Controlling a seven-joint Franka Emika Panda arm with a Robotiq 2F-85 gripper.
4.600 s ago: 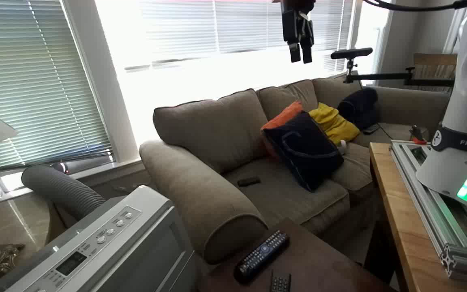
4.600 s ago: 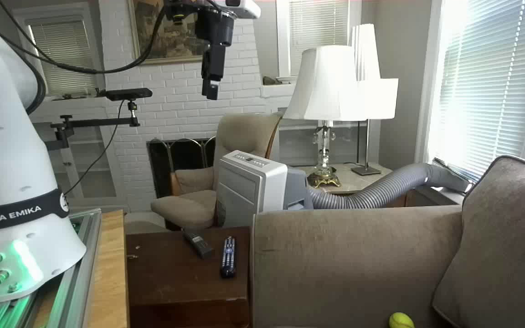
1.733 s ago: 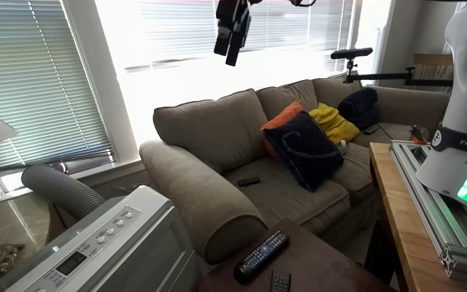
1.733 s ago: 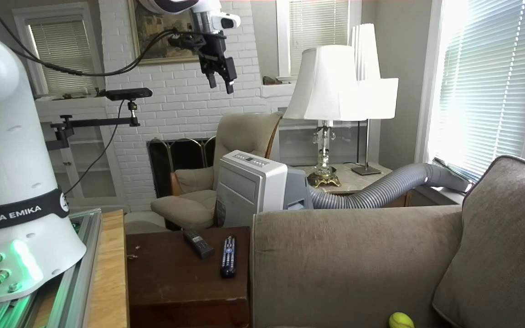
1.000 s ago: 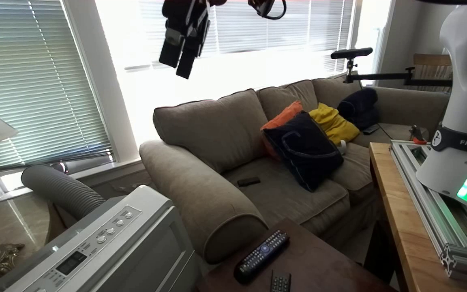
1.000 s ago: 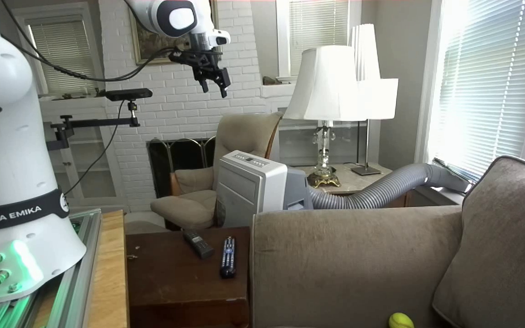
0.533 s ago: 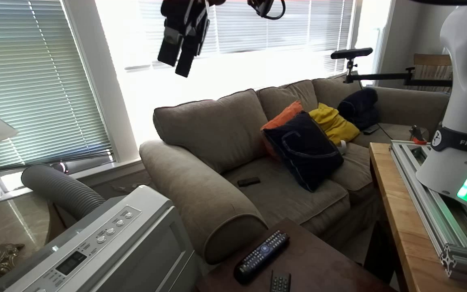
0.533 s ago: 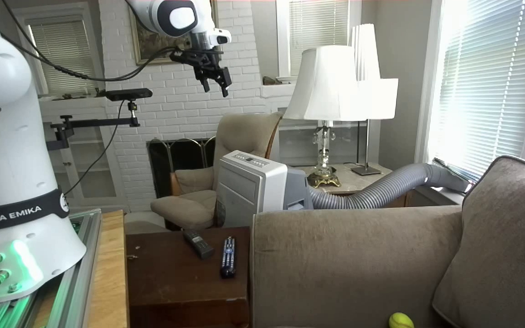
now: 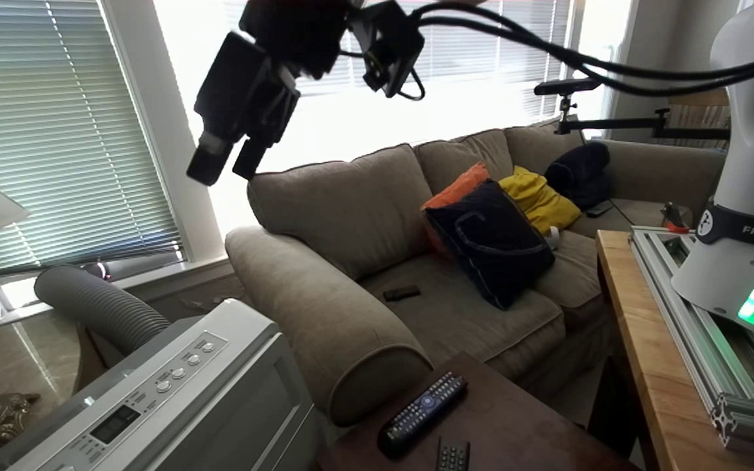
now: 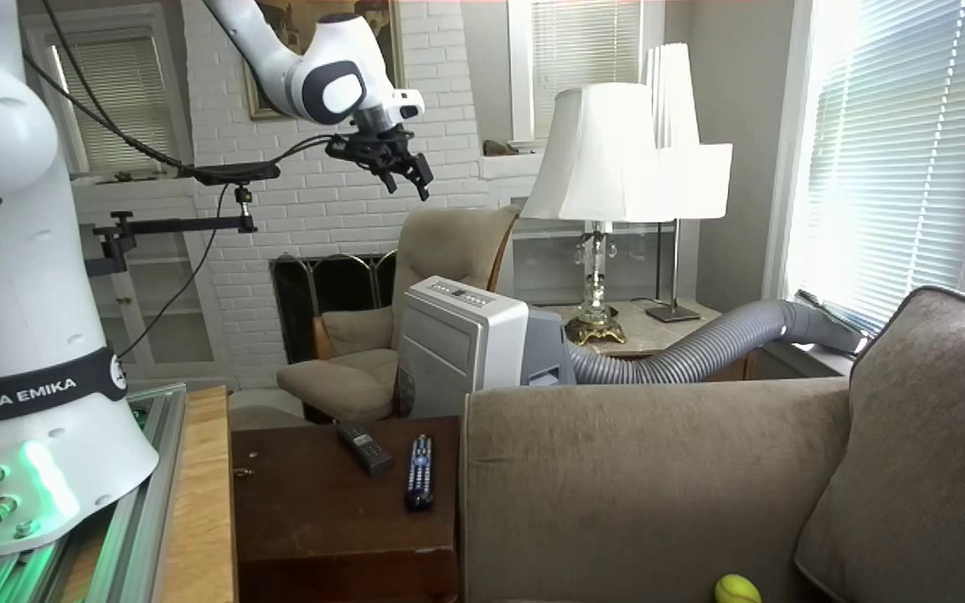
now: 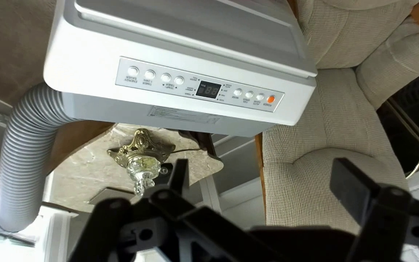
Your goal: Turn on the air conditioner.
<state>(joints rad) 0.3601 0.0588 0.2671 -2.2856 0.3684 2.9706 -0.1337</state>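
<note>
The air conditioner is a light-grey boxy unit and shows in both exterior views (image 9: 233, 405) (image 10: 441, 352). In the wrist view its white top (image 11: 180, 43) appears upside down, with rows of small white buttons, a dark display (image 11: 208, 90) and an orange power button (image 11: 270, 99). My gripper is open and empty, with its fingers wide apart in the wrist view (image 11: 261, 171). In both exterior views the gripper (image 9: 226, 165) (image 10: 408, 189) hangs tilted in the air, higher than the unit and apart from it. Nothing covers the button panel in the wrist view.
A grey ribbed hose (image 10: 683, 347) runs from the unit to the window. A white-shaded lamp (image 10: 596, 159) stands behind the unit, a beige armchair (image 10: 453, 243) beside it. A brown table (image 10: 323, 519) with two remotes and a sofa arm (image 9: 324, 320) are close by.
The arm has swung across toward the air conditioner. In the last half second the gripper has come lower and tilted more. The unit and the remotes have not moved.
</note>
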